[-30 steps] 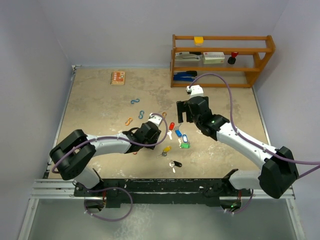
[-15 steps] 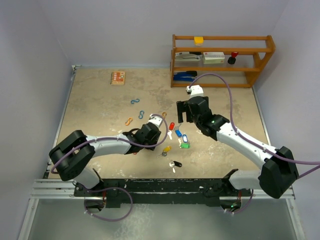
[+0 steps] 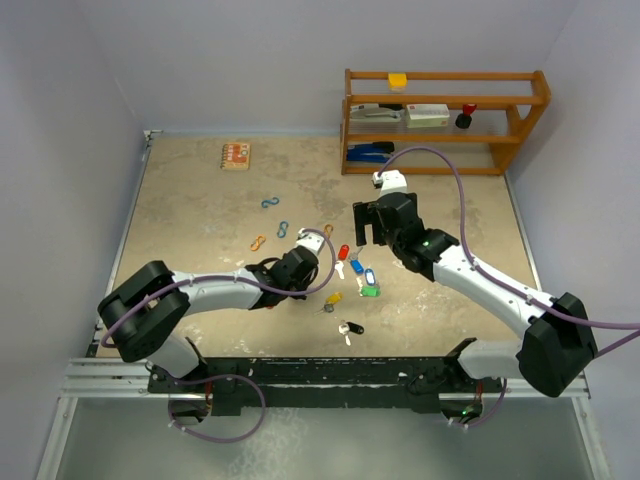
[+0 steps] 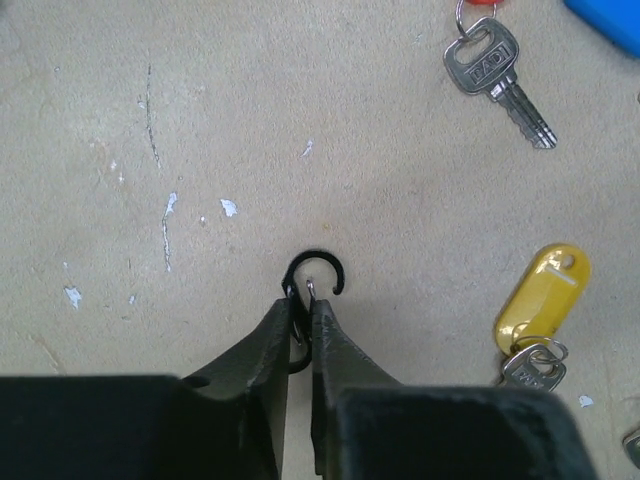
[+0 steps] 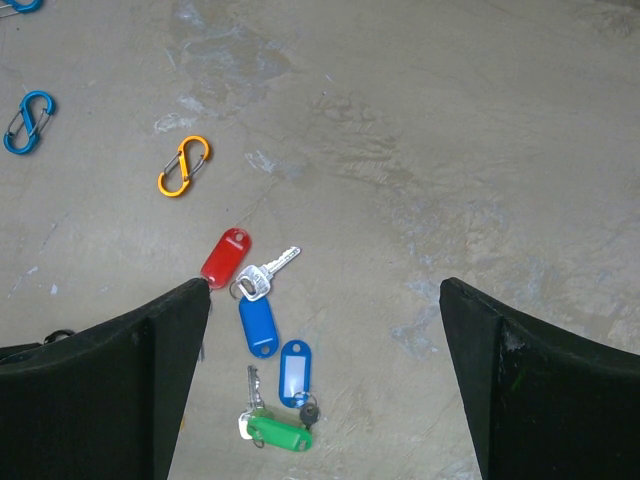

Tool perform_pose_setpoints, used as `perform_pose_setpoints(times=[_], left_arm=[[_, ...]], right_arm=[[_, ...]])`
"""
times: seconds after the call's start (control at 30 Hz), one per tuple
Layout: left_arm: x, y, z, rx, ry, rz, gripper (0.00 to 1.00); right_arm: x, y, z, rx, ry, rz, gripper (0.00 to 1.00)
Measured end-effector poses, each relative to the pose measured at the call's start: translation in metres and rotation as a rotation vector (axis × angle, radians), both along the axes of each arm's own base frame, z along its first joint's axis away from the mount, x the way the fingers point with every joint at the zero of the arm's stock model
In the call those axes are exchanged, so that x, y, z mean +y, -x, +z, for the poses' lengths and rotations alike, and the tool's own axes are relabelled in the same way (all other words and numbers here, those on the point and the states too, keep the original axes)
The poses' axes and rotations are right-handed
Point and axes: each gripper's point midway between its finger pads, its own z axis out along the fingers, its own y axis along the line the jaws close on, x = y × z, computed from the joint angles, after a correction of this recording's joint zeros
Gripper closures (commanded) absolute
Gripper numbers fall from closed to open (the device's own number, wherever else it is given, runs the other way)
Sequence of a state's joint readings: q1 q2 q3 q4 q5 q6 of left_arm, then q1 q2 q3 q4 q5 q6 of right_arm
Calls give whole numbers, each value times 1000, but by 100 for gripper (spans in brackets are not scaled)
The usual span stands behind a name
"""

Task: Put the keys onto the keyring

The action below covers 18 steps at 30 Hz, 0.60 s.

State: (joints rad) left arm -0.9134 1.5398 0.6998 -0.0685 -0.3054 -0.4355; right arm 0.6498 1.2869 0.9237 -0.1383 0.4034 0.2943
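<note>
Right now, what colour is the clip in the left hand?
The clip is black; see left wrist view.

Beige, scuffed table point(image 3: 200, 210). Lying loose on it: keys point(image 3: 357, 266) with coloured tags, coloured S-clips point(image 3: 269, 202), small orange card point(image 3: 235, 155). Wooden shelf rack point(image 3: 440, 75) standing far right.

Both arms point(image 3: 215, 290) are white with black joints (purple cables point(image 3: 432, 150)).

Red, blue, green, yellow keys point(image 5: 258, 322); black keyring point(image 4: 316, 254)
</note>
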Motion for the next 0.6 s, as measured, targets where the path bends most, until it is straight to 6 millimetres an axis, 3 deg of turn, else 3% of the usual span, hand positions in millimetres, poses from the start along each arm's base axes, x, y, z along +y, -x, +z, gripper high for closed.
perform_pose_setpoints(times=[0.23, 0.4, 0.6], left_arm=[[2, 2, 1, 0, -3, 9, 100], [12, 5, 6, -2, -26, 30, 100], [23, -11, 35, -96, -37, 118, 100]], right_arm=[[-1, 1, -2, 4, 2, 1, 1], [-5, 14, -23, 58, 23, 21, 5], [7, 41, -50, 159, -16, 130, 12]])
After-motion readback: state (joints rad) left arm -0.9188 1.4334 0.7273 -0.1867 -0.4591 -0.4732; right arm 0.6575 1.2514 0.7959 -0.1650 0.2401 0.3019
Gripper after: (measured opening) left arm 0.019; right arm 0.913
